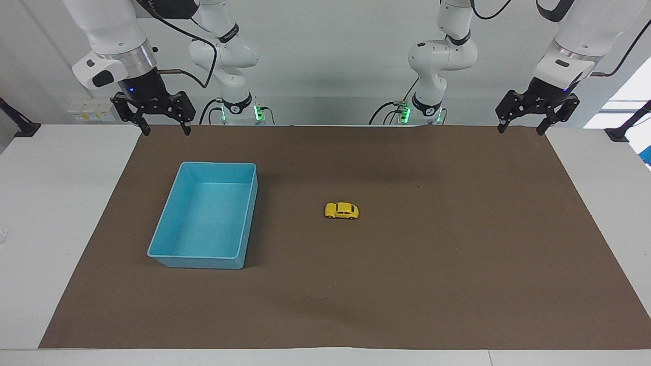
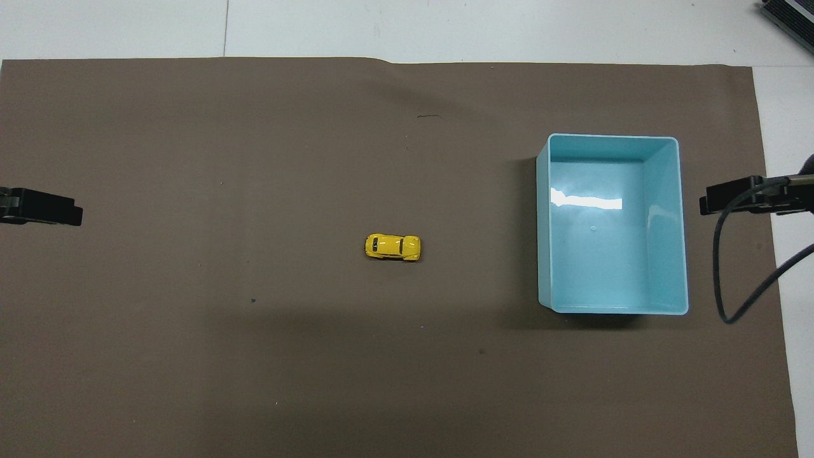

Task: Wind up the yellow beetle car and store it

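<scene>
White tabletop (image 1: 56, 213) runs under everything, and a large brown mat (image 1: 407, 264) covers most of it, reaching close to the robots' edge and stopping short at both ends, where bare white shows.

On the mat, toward the right arm's end of the table, stands a light blue bin (image 1: 205, 216), rectangular, open at the top, with nothing inside it. In the overhead view its glossy floor carries a bright streak of reflected light, and its long sides run away from the robots.

Both arms wait at their own ends of the table, raised above the mat's two side ends. The right gripper (image 1: 164, 129) hangs over the middle of the mat's side at its end, about level with the bin, with its two black fingers spread apart and nothing between them. The left gripper (image 1: 523, 128) hangs over the middle of the mat's side at its own end, tilted a little, its fingers likewise spread and holding nothing. A dark cable (image 2: 744, 267) loops down from the right arm beside the bin in the overhead view.

Smallest of all, the yellow beetle car (image 1: 342, 210) sits on its wheels on the mat near the middle of the table, well apart from the bin and from both grippers, its length running across the table from one arm's end toward the other's.
</scene>
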{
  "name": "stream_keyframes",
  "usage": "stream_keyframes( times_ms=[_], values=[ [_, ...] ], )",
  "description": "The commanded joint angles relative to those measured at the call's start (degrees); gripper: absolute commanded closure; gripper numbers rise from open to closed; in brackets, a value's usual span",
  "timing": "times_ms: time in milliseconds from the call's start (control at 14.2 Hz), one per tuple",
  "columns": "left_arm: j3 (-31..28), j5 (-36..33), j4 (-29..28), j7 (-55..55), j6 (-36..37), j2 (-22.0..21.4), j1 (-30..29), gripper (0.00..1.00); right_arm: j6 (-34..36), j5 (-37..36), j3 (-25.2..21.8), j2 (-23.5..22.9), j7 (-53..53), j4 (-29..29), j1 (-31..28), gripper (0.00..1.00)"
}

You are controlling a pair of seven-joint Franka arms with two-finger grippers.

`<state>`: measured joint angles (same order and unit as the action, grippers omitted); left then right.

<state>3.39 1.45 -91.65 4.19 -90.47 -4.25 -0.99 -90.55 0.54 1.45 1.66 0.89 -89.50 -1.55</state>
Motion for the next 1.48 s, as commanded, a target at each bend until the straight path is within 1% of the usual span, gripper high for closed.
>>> stream_keyframes(
  times_ms=[0, 634, 775, 1268, 1408],
  values=[
    [0.13, 0.66, -0.37, -0.67, -0.14, -0.75, -0.42, 0.00, 0.37, -0.28, 0.13, 0.53, 0.61, 0.12, 0.06, 0.00],
    [0.22, 0.66, -0.37, -0.76, -1.02, -0.14, 0.46, 0.00, 0.55, -0.98, 0.13, 0.53, 0.70, 0.11, 0.15, 0.00],
    [0.39, 0.75, -0.46, -2.59, -1.63, 0.03, 0.64, 0.00, 0.55, -1.07, 0.13, 0.53, 0.70, 0.11, 0.15, 0.00],
    [0.83, 0.75, -0.64, -20.51, -2.69, 1.00, 2.74, 0.00, 0.55, -1.07, 0.04, 0.53, 0.78, 0.11, 0.15, 0.00],
    [0.74, 0.75, -0.81, -24.21, -2.95, 1.35, 3.45, 0.00, 0.46, -1.07, 0.04, 0.53, 0.70, 0.11, 0.06, 0.00]
  ],
)
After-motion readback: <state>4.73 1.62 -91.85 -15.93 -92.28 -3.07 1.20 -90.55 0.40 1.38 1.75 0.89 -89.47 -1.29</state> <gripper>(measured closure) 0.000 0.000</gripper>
